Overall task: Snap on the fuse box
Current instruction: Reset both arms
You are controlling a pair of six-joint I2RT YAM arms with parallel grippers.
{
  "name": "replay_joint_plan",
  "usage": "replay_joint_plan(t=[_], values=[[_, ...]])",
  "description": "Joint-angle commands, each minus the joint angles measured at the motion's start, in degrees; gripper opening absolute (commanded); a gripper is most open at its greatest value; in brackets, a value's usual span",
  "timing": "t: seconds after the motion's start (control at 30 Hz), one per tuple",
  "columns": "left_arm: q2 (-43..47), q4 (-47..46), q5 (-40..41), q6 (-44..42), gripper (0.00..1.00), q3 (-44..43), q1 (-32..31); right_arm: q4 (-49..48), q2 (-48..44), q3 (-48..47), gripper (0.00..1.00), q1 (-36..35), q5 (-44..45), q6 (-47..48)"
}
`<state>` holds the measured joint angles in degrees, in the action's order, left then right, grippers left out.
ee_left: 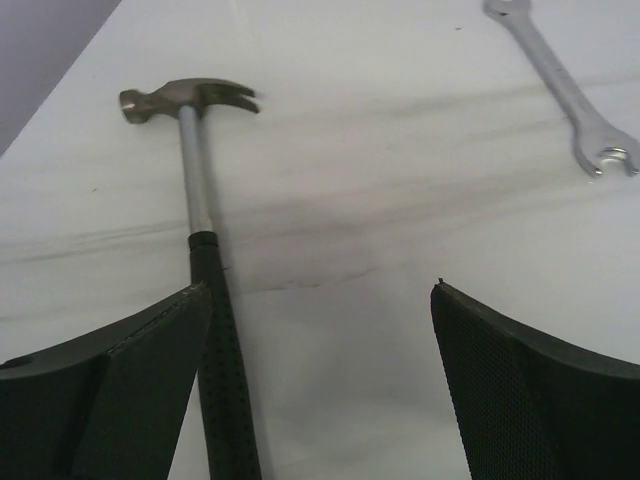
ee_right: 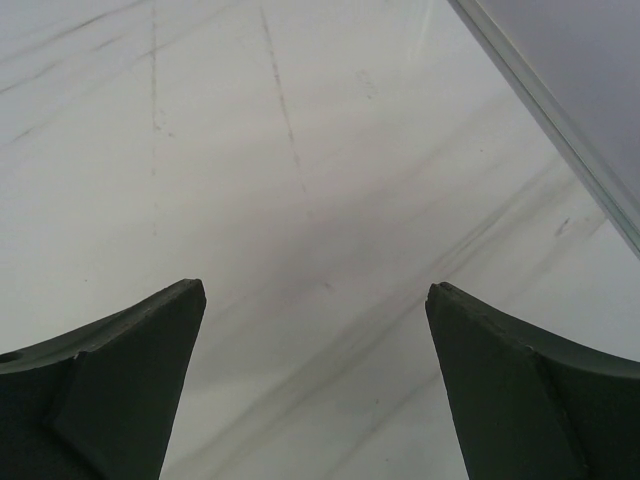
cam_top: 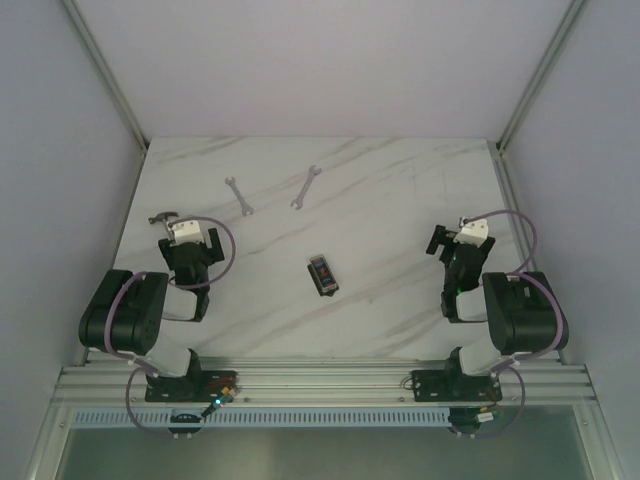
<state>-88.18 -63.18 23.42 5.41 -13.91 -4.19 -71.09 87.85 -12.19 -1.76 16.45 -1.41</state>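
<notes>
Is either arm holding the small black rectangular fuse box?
No, the fuse box lies alone on the white marble table, nothing touching it.

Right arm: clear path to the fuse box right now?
Probably yes. The right claw is open and empty, and only bare table lies between it and the fuse box.

We're over our right gripper (ee_right: 315, 288) now, its dark fingers (ee_right: 120, 400) spread wide at 7 and 5 o'clock with bare marble showing between them. The white table (ee_right: 300, 150) carries grey veins running toward 12. At 2 o'clock a metal rail (ee_right: 545, 105) edges it, with grey wall (ee_right: 590, 40) beyond.
</notes>
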Motion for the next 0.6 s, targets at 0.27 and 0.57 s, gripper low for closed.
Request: replay_joint_plan(t=[0.27,0.57], values=[[-0.71,-10.77,-6.71,-4.33,1.00,0.65,0.23,-2.53,-0.57,-1.17,1.00,0.46,-2.55,0.41],[-0.74,-10.46,-6.80,-4.27,1.00,0.54,0.24,-2.62,-0.61,-1.17,1.00,0.44,-2.56,0.44]])
